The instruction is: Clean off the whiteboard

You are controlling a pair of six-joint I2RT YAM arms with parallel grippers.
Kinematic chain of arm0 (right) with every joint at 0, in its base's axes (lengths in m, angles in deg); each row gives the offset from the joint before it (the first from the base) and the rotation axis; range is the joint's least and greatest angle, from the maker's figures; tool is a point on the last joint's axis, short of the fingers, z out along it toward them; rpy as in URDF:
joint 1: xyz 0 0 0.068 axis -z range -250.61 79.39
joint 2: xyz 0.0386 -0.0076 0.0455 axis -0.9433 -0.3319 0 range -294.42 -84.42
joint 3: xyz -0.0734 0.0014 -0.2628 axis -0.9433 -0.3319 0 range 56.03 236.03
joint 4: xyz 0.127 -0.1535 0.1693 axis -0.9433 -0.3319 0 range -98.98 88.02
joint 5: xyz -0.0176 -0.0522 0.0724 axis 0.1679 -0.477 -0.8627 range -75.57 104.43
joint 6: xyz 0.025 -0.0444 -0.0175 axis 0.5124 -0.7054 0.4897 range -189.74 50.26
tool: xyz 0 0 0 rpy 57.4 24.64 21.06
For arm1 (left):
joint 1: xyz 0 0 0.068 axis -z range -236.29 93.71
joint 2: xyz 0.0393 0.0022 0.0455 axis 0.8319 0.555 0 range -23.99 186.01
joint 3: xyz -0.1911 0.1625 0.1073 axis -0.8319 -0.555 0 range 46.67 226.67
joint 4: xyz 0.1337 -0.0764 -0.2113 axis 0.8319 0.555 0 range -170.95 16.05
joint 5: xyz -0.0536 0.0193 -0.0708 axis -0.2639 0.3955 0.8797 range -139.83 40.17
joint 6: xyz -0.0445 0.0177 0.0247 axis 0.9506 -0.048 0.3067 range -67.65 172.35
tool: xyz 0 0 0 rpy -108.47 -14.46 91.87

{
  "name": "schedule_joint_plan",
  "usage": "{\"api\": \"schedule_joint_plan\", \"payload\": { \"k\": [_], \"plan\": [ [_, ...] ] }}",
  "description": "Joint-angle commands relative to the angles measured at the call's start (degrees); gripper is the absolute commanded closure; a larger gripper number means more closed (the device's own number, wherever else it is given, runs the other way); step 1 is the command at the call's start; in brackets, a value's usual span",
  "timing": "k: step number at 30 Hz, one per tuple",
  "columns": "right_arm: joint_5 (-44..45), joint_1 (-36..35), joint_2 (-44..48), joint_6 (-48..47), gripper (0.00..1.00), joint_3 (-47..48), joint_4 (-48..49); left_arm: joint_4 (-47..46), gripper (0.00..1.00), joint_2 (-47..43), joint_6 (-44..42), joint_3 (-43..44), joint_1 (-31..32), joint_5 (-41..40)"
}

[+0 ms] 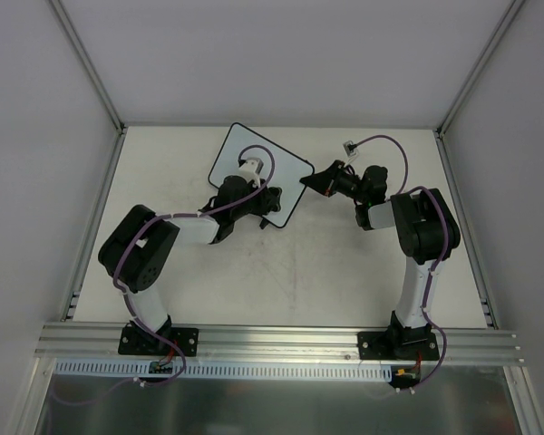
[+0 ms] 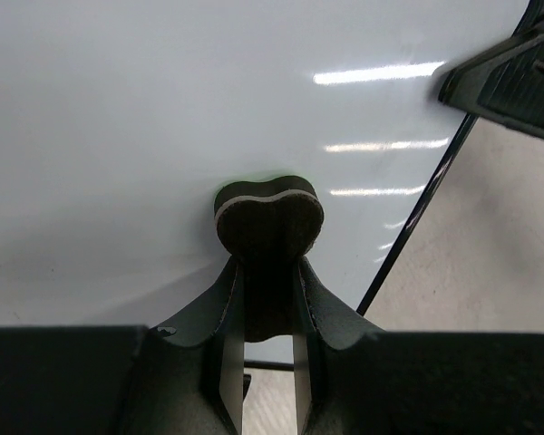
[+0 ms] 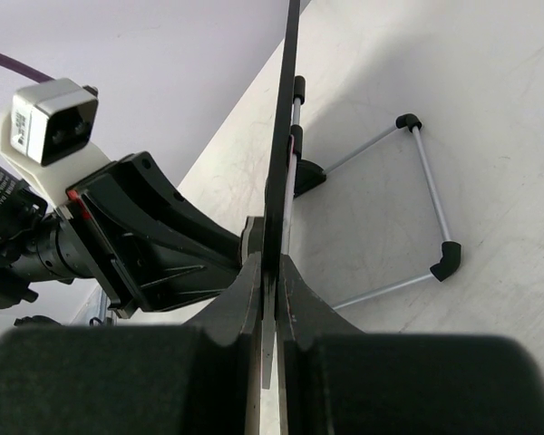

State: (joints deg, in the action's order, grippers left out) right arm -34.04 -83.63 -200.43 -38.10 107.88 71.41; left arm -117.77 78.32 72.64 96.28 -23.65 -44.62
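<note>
The whiteboard point(image 1: 254, 149) stands tilted at the back middle of the table. In the left wrist view its white face point(image 2: 163, 118) shows no writing. My left gripper point(image 1: 270, 201) is shut on a dark felt eraser point(image 2: 268, 222), which presses against the board face; its fingers point(image 2: 227, 299) clamp the pad from both sides. My right gripper point(image 1: 315, 179) is shut on the board's right edge. In the right wrist view the board shows edge-on point(image 3: 286, 118) between the closed fingers point(image 3: 249, 290). The right gripper also shows in the left wrist view point(image 2: 517, 77).
The board's thin wire stand point(image 3: 431, 208) with black corner feet rests on the table behind the board. White walls enclose the table point(image 1: 326, 272) at the left, back and right. An aluminium rail point(image 1: 281, 340) runs along the near edge by the arm bases.
</note>
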Motion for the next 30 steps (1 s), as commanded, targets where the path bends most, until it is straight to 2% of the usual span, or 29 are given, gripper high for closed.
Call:
{"api": "schedule_joint_plan", "payload": {
  "k": [1, 10, 14, 20, 25, 30],
  "plan": [
    [-7.87, -2.37, 3.24, -2.46, 1.0, 0.0, 14.33, 13.0, 1.0, 3.79, 0.54, -5.57, 0.76, -2.84],
    [-7.96, -2.37, 3.68, -2.37, 1.0, -0.18, 14.33, 15.98, 1.0, 1.76, 0.01, -3.46, 0.76, -2.75],
    [-8.05, -2.28, 3.77, -2.37, 1.0, -0.18, 14.33, 18.19, 1.0, 1.85, -0.61, -2.58, 0.14, -6.34],
    [-8.05, -2.19, 4.21, -2.37, 1.0, -0.26, 14.33, 15.29, 1.0, 2.73, 2.82, -4.6, -6.0, 0.5],
    [-8.05, -2.19, 4.3, -2.46, 1.0, -0.26, 14.33, 16.07, 1.0, 1.59, 3.52, -4.25, -8.82, 1.03],
    [-8.13, -2.28, 4.21, -2.37, 1.0, -0.18, 14.33, 19.5, 1.0, 2.64, 4.4, -0.39, -10.93, -0.02]
  ]
}}
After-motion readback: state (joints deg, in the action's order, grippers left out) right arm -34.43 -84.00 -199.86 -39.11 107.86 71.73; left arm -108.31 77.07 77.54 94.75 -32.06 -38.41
